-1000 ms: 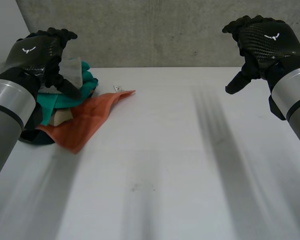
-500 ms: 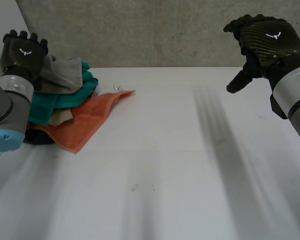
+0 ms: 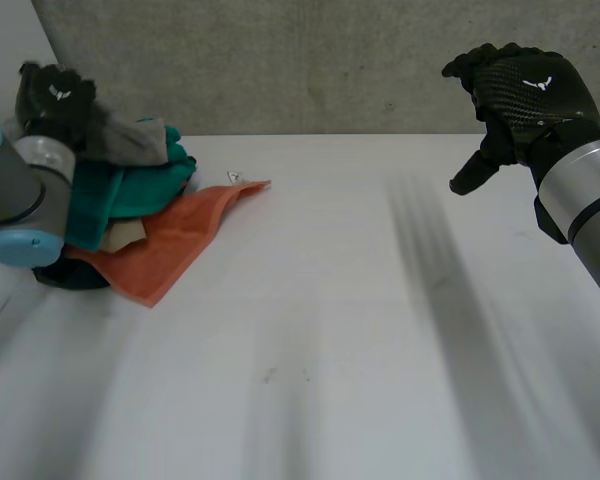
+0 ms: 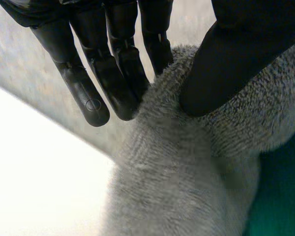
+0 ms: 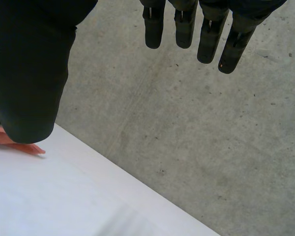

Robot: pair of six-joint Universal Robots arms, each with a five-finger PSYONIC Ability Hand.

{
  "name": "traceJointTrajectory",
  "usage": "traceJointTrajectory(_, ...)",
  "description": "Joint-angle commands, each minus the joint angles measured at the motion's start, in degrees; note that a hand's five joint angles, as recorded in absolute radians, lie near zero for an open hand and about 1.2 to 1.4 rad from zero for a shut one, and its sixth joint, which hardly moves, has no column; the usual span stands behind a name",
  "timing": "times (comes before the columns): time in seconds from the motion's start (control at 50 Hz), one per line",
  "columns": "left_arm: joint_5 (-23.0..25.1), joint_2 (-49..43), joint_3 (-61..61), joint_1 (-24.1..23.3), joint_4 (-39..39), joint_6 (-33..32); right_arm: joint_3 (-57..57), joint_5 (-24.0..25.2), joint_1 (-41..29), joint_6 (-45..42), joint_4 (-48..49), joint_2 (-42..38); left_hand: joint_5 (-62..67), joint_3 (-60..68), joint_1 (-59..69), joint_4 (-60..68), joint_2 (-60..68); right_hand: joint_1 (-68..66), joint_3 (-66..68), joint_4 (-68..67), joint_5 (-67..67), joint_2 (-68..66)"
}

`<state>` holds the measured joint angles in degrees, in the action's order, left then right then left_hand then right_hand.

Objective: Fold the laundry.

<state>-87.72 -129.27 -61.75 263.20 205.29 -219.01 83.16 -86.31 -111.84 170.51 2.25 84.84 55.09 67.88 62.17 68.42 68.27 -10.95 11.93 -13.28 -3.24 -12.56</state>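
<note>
Head view, 10 o'clock of white table (image 3: 330,340): left hand (image 3: 52,98) on top of laundry heap, thumb and fingers pinching fold of fluffy grey terry towel (image 3: 135,140). Crumpled teal towel (image 3: 130,190) under it. Flat orange cloth (image 3: 175,240) sticks out at heap's 4 o'clock side. Right hand (image 3: 520,95) at 2 o'clock, raised above table, well apart from heap, fingers loose, grasping nothing.

The left hand (image 3: 52,98) and right hand (image 3: 525,95) are glossy black weave, each bearing a small white emblem (image 3: 541,84) on its back. The arms (image 3: 590,190) are smooth grey cylinders, and the left one carries a light-blue cap (image 3: 22,247).
</note>
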Motion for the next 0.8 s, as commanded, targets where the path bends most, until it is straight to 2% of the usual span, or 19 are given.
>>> traceJointTrajectory(0.02, -0.43, 16.66, -8.73, -10.41, 0.11, 12.10, -0.37, 0.00, 0.66, 0.00, 0.12, 0.50, 14.91, 12.12, 17.83, 11.58, 11.73, 0.95, -1.93, 3.28, 3.24, 2.56)
traceJointTrajectory(0.06, -0.26, 21.65, -12.15, -14.09, -0.33, 17.62, -0.46, 0.00, 1.27, 0.00, 0.03, 0.59, 14.91, 12.12, 17.83, 11.58, 11.73, 0.95, -1.93, 3.28, 3.24, 2.56)
traceJointTrajectory(0.12, -0.17, 25.46, -15.76, -18.76, -1.82, 22.47, -0.55, 0.09, 1.89, 0.09, 0.03, 0.59, 14.91, 12.12, 17.83, 11.58, 11.73, 0.95, -1.93, 3.28, 3.24, 2.56)
traceJointTrajectory(0.14, 0.09, 26.86, -18.12, -22.26, -3.05, 25.10, -0.55, 0.09, 2.07, 0.00, -0.05, 0.67, 14.91, 12.12, 17.83, 11.58, 11.73, 0.95, -1.93, 3.28, 3.24, 2.56)
traceJointTrajectory(0.2, 0.18, 26.61, -20.95, -27.90, -4.11, 27.67, -0.64, 0.18, 2.33, 0.00, -0.05, 0.68, 14.91, 12.12, 17.83, 11.58, 11.73, 0.95, -1.93, 3.28, 3.24, 2.56)
traceJointTrajectory(0.22, -0.17, 25.22, -22.00, -31.31, -4.29, 27.93, -0.64, 0.18, 2.42, 0.00, -0.05, 0.68, 14.91, 12.12, 17.83, 11.58, 11.73, 0.95, -1.93, 3.28, 3.24, 2.56)
traceJointTrajectory(0.28, -0.34, 20.56, -22.28, -35.55, -4.90, 27.85, -0.72, 0.18, 2.51, 0.00, -0.14, 0.68, 14.91, 12.12, 17.83, 11.58, 11.73, 0.95, -1.93, 3.28, 3.24, 2.56)
traceJointTrajectory(0.3, -0.34, 16.89, -21.84, -37.39, -5.43, 27.68, -0.81, 0.18, 2.51, 0.00, -0.14, 0.68, 5.10, 2.32, 8.03, 1.77, 1.93, 0.95, -1.93, 3.28, 3.24, 2.56)
traceJointTrajectory(0.32, -0.34, 15.55, -21.66, -37.93, -5.95, 27.59, -0.81, 0.18, 2.59, 0.00, -0.14, 0.76, -10.98, -13.77, -8.06, -14.31, -14.16, 0.95, -1.93, 3.28, 3.24, 2.56)
traceJointTrajectory(0.36, -0.34, 13.26, -21.05, -38.29, -7.44, 27.15, -0.90, 0.18, 2.59, -0.09, -0.32, 0.76, -44.96, -47.75, -42.04, -48.29, -48.13, 0.95, -1.93, 3.28, 3.24, 2.56)
traceJointTrajectory(0.38, -0.26, 11.95, -20.17, -38.37, -9.45, 26.54, -0.90, 0.18, 2.59, -0.18, -0.32, 0.76, -55.09, -57.88, -52.17, -58.42, -58.27, 0.95, -1.93, 3.28, 3.24, 2.56)
traceJointTrajectory(0.5, -0.61, 13.51, -18.76, -38.29, -14.13, 25.92, -1.07, 0.26, 2.59, -3.16, -0.84, 0.85, -54.21, -56.99, -51.28, -57.54, -57.38, 0.95, -1.93, 3.28, 3.24, 2.56)
traceJointTrajectory(0.58, -0.87, 20.01, -20.25, -36.27, -14.40, 26.00, -2.65, 0.35, 2.59, -7.81, -4.70, 0.76, -54.04, -56.83, -51.12, -57.37, -57.21, 0.95, -1.93, 3.28, 3.24, 2.56)
traceJointTrajectory(0.68, -1.75, 25.81, -26.91, -30.22, -14.75, 25.83, -5.46, 0.53, 2.51, -15.45, -16.28, 0.33, -53.37, -56.15, -50.45, -56.70, -56.54, 0.95, -1.93, 3.28, 3.24, 2.56)
traceJointTrajectory(0.8, -1.75, 28.10, -35.45, -27.22, -15.10, 25.30, -4.07, 0.62, 2.07, -20.30, -25.88, -2.13, -51.01, -53.80, -48.09, -54.34, -54.19, 0.95, -1.93, 3.28, 3.24, 2.56)
